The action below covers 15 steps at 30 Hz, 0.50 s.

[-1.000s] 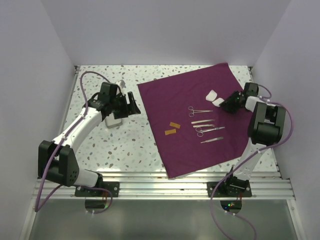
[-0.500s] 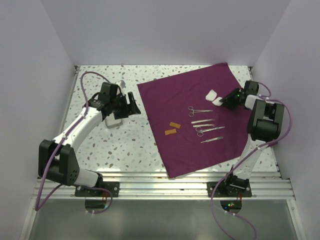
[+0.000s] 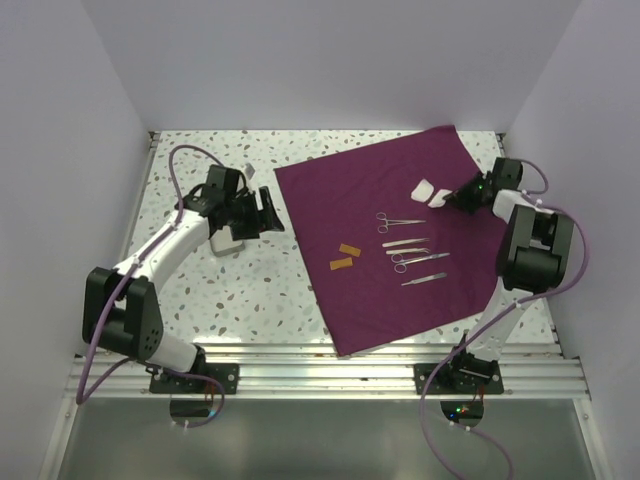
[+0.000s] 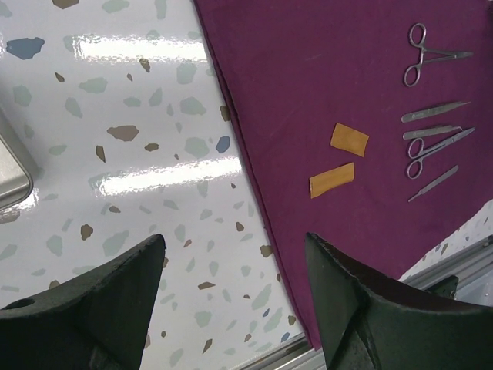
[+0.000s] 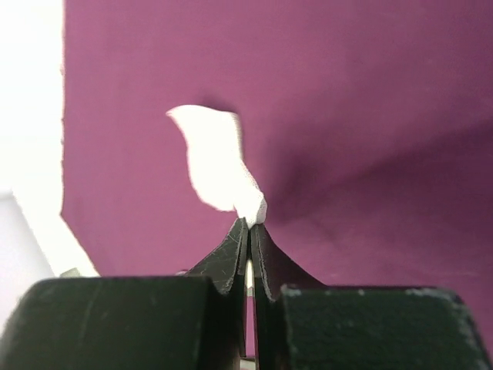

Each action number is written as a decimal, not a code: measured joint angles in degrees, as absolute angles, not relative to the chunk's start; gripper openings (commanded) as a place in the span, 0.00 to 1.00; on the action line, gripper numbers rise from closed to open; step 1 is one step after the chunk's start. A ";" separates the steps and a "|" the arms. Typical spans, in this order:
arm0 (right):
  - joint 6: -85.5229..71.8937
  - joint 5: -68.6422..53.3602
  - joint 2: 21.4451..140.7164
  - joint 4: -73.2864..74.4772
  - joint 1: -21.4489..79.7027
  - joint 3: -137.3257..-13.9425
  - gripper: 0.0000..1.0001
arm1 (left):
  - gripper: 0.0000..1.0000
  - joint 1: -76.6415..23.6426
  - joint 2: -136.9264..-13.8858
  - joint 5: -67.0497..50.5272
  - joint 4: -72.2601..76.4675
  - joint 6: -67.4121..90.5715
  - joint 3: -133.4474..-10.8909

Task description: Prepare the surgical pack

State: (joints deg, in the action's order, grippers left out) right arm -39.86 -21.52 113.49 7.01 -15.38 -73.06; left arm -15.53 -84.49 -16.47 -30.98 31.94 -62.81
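**Top external view.** The plum-purple fabric cloth (image 3: 390,200) lies spread flat on the right half of the speckled terrazzo bench (image 3: 200,290), with one corner close to the bench's near edge. The right gripper (image 3: 449,199) is over the right part of the cloth, its jaws closed on a white pad (image 3: 439,198). The gripper partly covers this pad. A second white pad (image 3: 423,188) lies on the cloth just beside the first. Five steel instruments (image 3: 410,250) lie in a column near the cloth's centre, and two orange strips (image 3: 345,257) lie near its left edge. The left gripper (image 3: 262,213) is over bare bench just left of the cloth, its jaws wide apart and holding nothing. The small shiny rectangular steel tray (image 3: 228,243) is largely hidden beneath the left arm.

**Left wrist view.** The left gripper (image 4: 235,243) frames the cloth's left edge (image 4: 323,92) between its spread fingers, without touching it. The orange strips (image 4: 339,160) and the instruments (image 4: 431,139) lie beyond the right finger. Only one corner of the tray (image 4: 11,173) shows, cut off at the frame's left edge.

**Right wrist view.** The right gripper (image 5: 250,231) pinches the near edge of the white pad (image 5: 216,162). The pad stands up above the cloth (image 5: 370,92). The left side of the frame is overexposed, so nothing can be made out there.
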 measured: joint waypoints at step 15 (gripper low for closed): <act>-41.67 -26.96 118.45 5.17 -10.11 -84.73 0.00 | 0.76 -15.53 -86.87 -17.34 -30.94 31.92 -64.40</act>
